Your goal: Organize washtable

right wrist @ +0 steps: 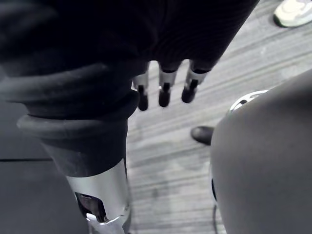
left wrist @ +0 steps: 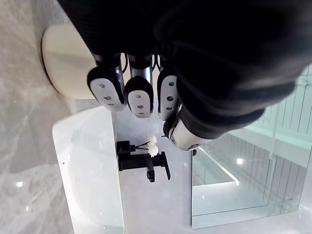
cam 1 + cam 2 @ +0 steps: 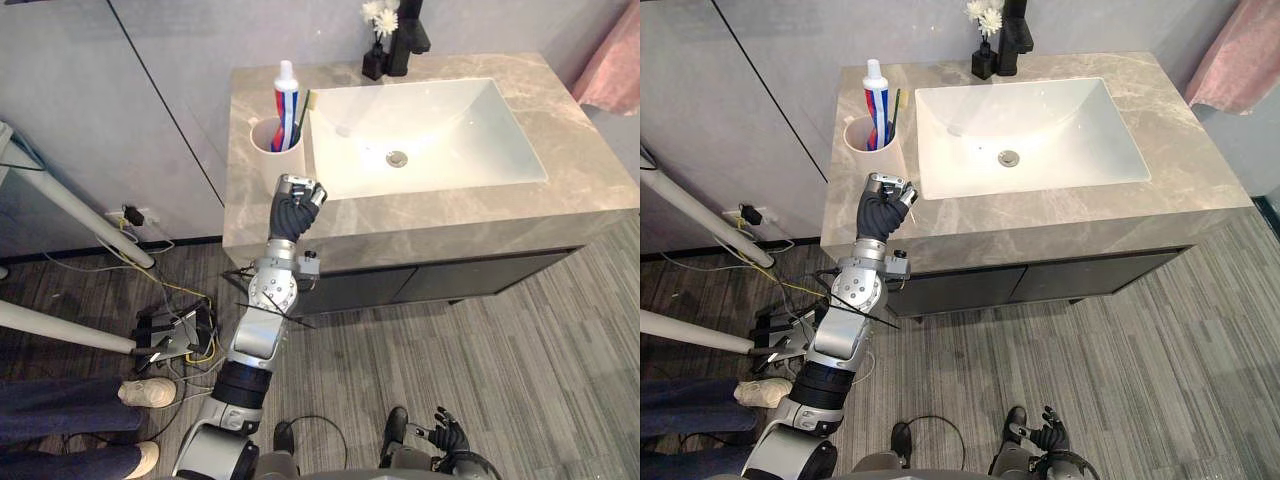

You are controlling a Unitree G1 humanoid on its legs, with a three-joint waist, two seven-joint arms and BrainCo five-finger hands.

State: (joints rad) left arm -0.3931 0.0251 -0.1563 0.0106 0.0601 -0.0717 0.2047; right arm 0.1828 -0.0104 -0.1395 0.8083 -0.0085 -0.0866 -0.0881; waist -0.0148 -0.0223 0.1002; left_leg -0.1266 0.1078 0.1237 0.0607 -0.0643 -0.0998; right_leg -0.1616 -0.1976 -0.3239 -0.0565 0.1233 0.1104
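my left hand [image 3: 297, 197] hangs over the near left part of the counter [image 3: 560, 140], just near of the cup [image 3: 272, 150] and beside the near left corner of the basin [image 3: 440, 120]. its fingers are curled into a fist with nothing in them. it floats above the stone.

the counter is a grey-brown veined slab with square edges. a bare strip runs along its near edge and a wider one lies right of the basin. the left strip is narrow, and the cup stands there close against the basin's left rim.

the cup is round, cream and matt. upright in it are 1 toothpaste [image 3: 286, 95] tube, white with red and blue bands, and 1 toothbrush [image 3: 302, 112] leaning right. the print on the tube is too small to read.

the basin is a white, glossy, shallow rectangle with a metal drain [image 3: 397, 158]. behind its far edge stand a black boxy faucet [image 3: 408, 40] and, just left of it, a black vase [image 3: 375, 62] of white flowers [image 3: 380, 15].

my right hand [image 3: 447, 435] hangs low over the grey striped floor [image 3: 540, 350], well apart from the counter, with its fingers straight and holding nothing.
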